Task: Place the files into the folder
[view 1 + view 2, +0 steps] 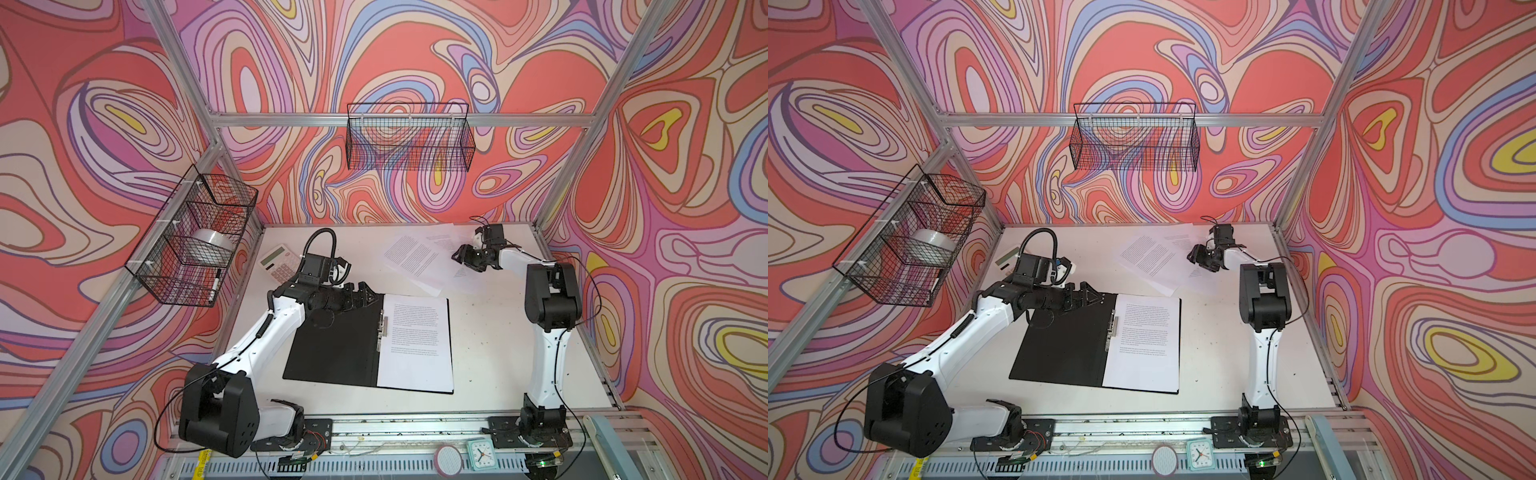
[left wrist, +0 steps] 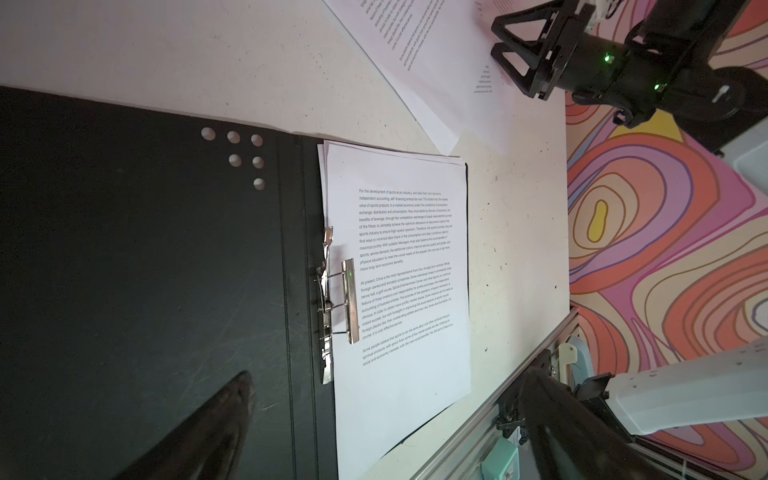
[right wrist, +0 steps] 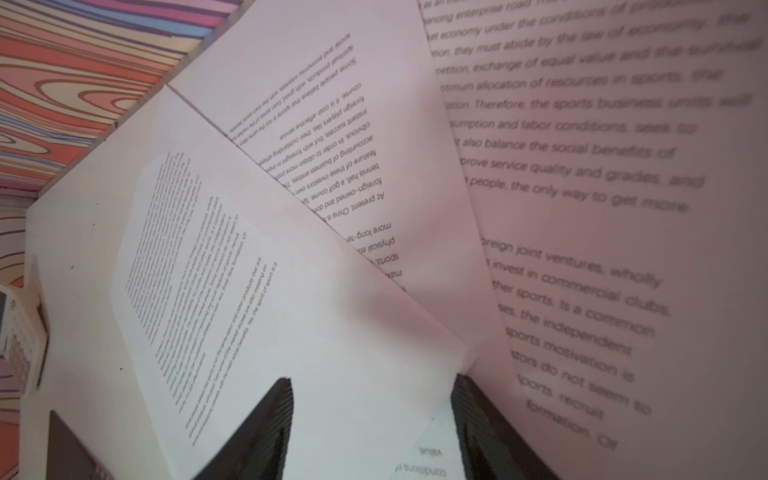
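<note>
The folder (image 1: 332,353) lies open on the table (image 1: 498,353) with its black inside facing up. On its right half a small stack of printed sheets (image 1: 415,340) lies flat beside the metal clip (image 1: 381,328) at the spine. Beyond the folder's far edge, toward the back wall, the loose sheets (image 1: 415,253) lie fanned and overlapping, apart from the folder. The left gripper (image 1: 365,296) hangs over the folder's far left corner with its jaws spread wide, holding nothing. The right gripper (image 1: 467,255) is down at the loose sheets beyond the folder's far right corner. Its fingers (image 3: 270,424) stand apart with paper lying in the gap. A calculator (image 1: 278,262) sits off the folder's far left side.
</note>
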You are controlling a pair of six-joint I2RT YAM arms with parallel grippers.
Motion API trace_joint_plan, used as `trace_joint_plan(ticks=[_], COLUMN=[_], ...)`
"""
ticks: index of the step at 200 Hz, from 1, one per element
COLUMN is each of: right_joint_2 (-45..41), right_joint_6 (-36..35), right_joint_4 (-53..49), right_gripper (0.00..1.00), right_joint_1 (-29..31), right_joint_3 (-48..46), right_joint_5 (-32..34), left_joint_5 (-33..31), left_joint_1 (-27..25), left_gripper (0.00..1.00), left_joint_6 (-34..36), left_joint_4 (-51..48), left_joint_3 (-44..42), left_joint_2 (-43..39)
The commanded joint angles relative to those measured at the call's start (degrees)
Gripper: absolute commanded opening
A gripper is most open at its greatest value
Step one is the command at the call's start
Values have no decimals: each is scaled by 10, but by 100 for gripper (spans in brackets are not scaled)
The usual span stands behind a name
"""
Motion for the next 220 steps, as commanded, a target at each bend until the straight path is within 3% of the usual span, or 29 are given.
trace_joint_plan(ticks=[1,82,135,173,220], right_joint_2=[-1,-32,-24,-58,-29], right_joint_6=[21,21,43,23,2], right_joint_4=[-29,-4,4,-18,-68], right_gripper=[65,63,62,63,64], right_joint_1=[3,4,10,11,11], right_joint_3=[-42,-76,-67,-66,3], right_joint_5=[-46,-69,-79,-21,29], left_joint_5=[23,30,36,47,56], left_joint_1=[-10,-52,-63,-65,-69], left_gripper=[100,99,99,99,99], left_joint_6=[-33,-102,-124,-169,-193], left_joint_4=[34,114,116,139,178], left_joint_3=[28,189,371,452,519], left_joint_2=[22,240,413,504,587])
